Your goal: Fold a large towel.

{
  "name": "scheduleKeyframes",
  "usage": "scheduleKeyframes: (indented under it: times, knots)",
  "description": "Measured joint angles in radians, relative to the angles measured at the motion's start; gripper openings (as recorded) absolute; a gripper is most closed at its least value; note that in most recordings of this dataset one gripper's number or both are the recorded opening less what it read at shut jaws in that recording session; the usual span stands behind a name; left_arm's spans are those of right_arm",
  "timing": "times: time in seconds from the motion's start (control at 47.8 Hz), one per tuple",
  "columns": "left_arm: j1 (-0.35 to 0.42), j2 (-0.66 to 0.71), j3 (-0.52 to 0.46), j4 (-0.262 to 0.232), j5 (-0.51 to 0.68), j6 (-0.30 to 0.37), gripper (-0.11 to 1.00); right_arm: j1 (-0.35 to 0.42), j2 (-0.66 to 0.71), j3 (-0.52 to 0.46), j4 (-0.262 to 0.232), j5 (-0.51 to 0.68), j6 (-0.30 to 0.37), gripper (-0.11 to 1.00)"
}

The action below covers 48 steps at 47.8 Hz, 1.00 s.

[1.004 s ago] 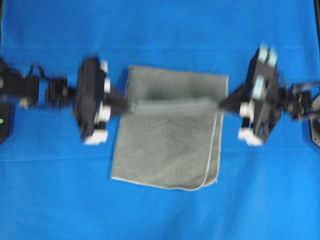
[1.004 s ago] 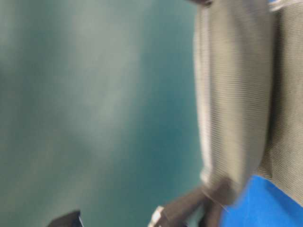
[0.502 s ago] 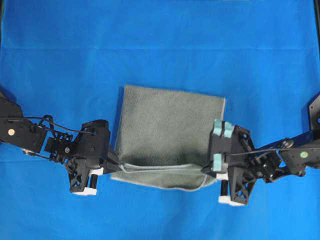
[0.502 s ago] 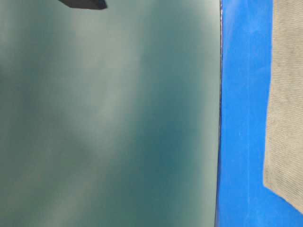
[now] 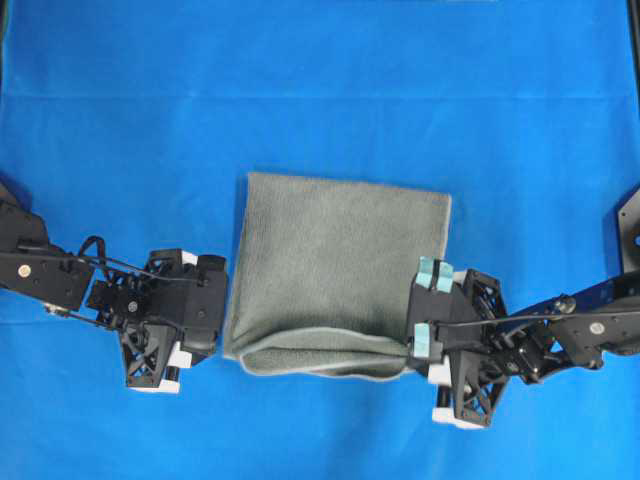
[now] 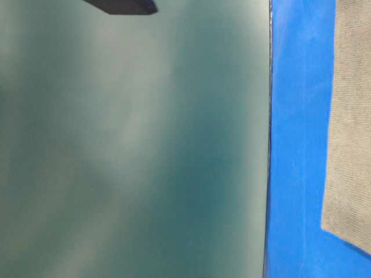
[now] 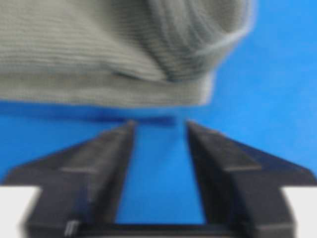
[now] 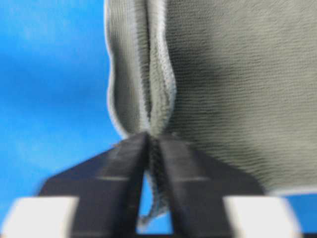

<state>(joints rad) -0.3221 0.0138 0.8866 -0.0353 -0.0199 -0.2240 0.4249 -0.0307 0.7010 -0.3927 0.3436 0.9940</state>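
Note:
The grey-green towel (image 5: 340, 260) lies folded on the blue cloth, its doubled near edge bulging into a loose roll (image 5: 320, 352). My left gripper (image 5: 222, 322) sits just off the towel's left near corner. In the left wrist view its jaws (image 7: 157, 124) stand open with only blue cloth between them, and the towel (image 7: 99, 44) lies just past the tips. At the right near corner my right gripper (image 5: 408, 345) stays shut on the towel's edge. The right wrist view shows the pale hem pinched between the narrow jaws (image 8: 153, 139), with the towel (image 8: 237, 74) spreading beyond.
Blue cloth (image 5: 320, 90) covers the whole table. A black arm base (image 5: 628, 230) shows at the right edge. The table-level view shows mostly a dull teal wall (image 6: 133, 145), the cloth's edge (image 6: 270, 174) and a strip of towel (image 6: 351, 116).
Both grippers carried the towel's raised edge over to the near edge and laid it down. The left gripper then opened, let go and drew slightly left.

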Motion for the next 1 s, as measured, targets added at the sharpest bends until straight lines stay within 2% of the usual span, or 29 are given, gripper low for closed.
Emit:
scheduleKeyframes:
  times: [0.063,0.125,0.23,0.335,0.502,0.627,0.774,0.92,1.004]
  knots:
    - [0.0,0.0,-0.003,0.0,0.002,-0.003,0.55,0.005,0.002,-0.008,0.0,0.0,-0.002,0.59]
    - [0.0,-0.003,-0.006,0.0,0.003,0.0,0.56,0.008,0.0,-0.018,0.0,0.0,-0.002,0.67]
    - [0.002,-0.031,-0.008,0.0,0.018,0.003,0.56,0.017,0.0,-0.043,0.0,0.002,-0.005,0.6]
    - [0.0,-0.081,-0.008,0.0,0.055,0.005,0.56,0.032,0.0,-0.083,0.0,0.028,-0.012,0.6]
    - [0.002,-0.201,-0.006,0.003,0.104,0.008,0.56,0.046,-0.055,-0.152,-0.034,0.164,-0.015,0.6]
    - [0.002,-0.316,0.009,0.006,0.109,0.034,0.56,0.046,-0.126,-0.176,-0.112,0.262,-0.014,0.6]
    - [0.0,-0.439,0.032,0.006,0.104,0.118,0.56,0.046,-0.252,-0.164,-0.265,0.325,-0.012,0.6]
    - [0.002,-0.581,0.081,0.006,0.067,0.186,0.56,0.044,-0.396,-0.086,-0.388,0.325,-0.002,0.6]
    - [0.015,-0.67,0.124,0.006,0.048,0.201,0.56,0.044,-0.492,-0.031,-0.426,0.322,0.005,0.6]
